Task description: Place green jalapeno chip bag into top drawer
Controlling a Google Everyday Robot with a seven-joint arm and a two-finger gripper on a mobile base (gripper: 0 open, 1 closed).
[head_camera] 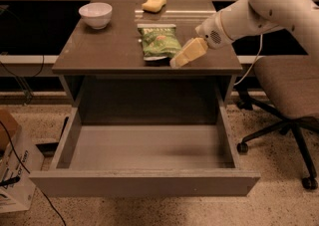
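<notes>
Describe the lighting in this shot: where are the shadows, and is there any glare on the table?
Camera view: warm yellowish cast throughout; faint pale streaks of sheen on the table behind the green jalapeno chip bag; deep shadow in the recess above the open top drawer; the gripper, at the bag's near right corner, is brightly lit.

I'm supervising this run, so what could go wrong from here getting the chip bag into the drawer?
The gripper sits at a front corner of the green jalapeno chip bag, which lies flat on the table; it may nudge the bag rather than take hold. A corner hold could slip before the bag is over the open top drawer.
</notes>
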